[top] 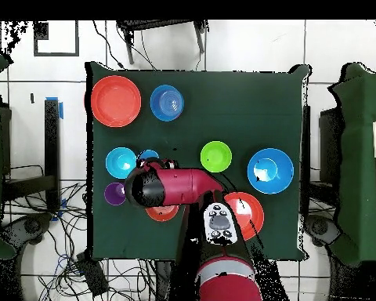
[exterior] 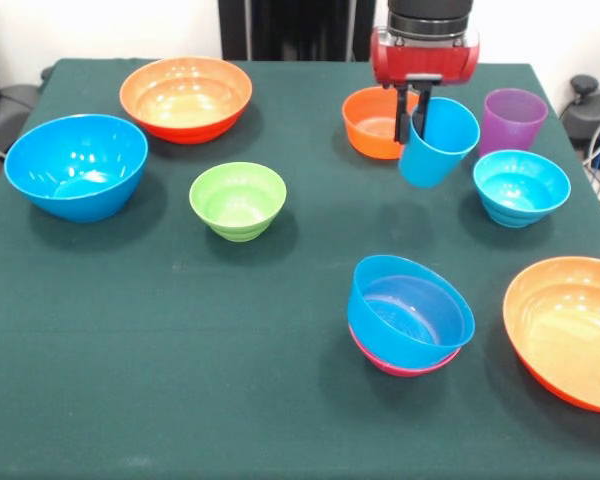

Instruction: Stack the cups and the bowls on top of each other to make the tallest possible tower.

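My gripper (exterior: 411, 125) is shut on the rim of the light blue cup (exterior: 438, 142) and holds it tilted, next to the small orange bowl (exterior: 372, 124). The purple cup (exterior: 513, 120) stands upright just to the right. The tower is a blue bowl (exterior: 410, 310) nested in a pink bowl (exterior: 400, 366) at the front middle; overhead the blue bowl (top: 167, 103) is near the far edge. In the overhead view the arm (top: 179, 186) covers the gripper and only a bit of the light blue cup (top: 149, 154) shows.
A cyan bowl (exterior: 520, 187) sits right of the held cup. A green bowl (exterior: 238, 200), a large blue bowl (exterior: 76, 165) and a large orange bowl (exterior: 186, 97) lie on the left. Another large orange bowl (exterior: 570, 330) sits at the front right edge.
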`<state>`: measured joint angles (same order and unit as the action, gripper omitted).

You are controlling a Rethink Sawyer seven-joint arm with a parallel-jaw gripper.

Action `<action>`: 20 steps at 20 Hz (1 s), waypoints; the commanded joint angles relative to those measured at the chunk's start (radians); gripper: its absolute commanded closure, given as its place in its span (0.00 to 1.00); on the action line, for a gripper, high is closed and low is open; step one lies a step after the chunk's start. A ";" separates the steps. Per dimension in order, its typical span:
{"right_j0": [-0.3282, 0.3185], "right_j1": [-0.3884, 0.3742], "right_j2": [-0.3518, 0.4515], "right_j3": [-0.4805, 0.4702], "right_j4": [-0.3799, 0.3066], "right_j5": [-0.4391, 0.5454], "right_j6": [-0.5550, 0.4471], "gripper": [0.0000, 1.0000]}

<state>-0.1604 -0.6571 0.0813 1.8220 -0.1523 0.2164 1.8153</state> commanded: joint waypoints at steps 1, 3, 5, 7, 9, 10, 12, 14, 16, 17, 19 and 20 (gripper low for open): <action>0.010 0.055 0.028 -0.083 -0.024 0.066 0.054 1.00; 0.003 0.052 0.032 -0.083 -0.025 0.070 0.049 1.00; -0.002 0.040 0.036 -0.080 -0.025 0.082 0.044 1.00; -0.005 0.024 0.039 -0.083 -0.019 0.105 0.038 1.00; -0.002 0.019 0.037 -0.098 -0.016 0.122 0.035 1.00; -0.004 0.022 0.039 -0.109 -0.015 0.132 0.030 1.00; -0.007 0.028 0.043 -0.131 -0.012 0.148 0.023 1.00; -0.010 0.026 0.047 -0.143 -0.010 0.164 0.018 1.00; -0.011 0.025 0.049 -0.145 -0.011 0.167 0.019 1.00; -0.011 0.024 0.049 -0.147 -0.013 0.166 0.019 1.00; -0.017 0.027 0.053 -0.141 -0.018 0.154 0.020 1.00; -0.022 0.027 0.057 -0.141 -0.020 0.154 0.017 1.00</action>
<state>-0.1677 -0.6405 0.0818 1.7462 -0.1525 0.2601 1.8153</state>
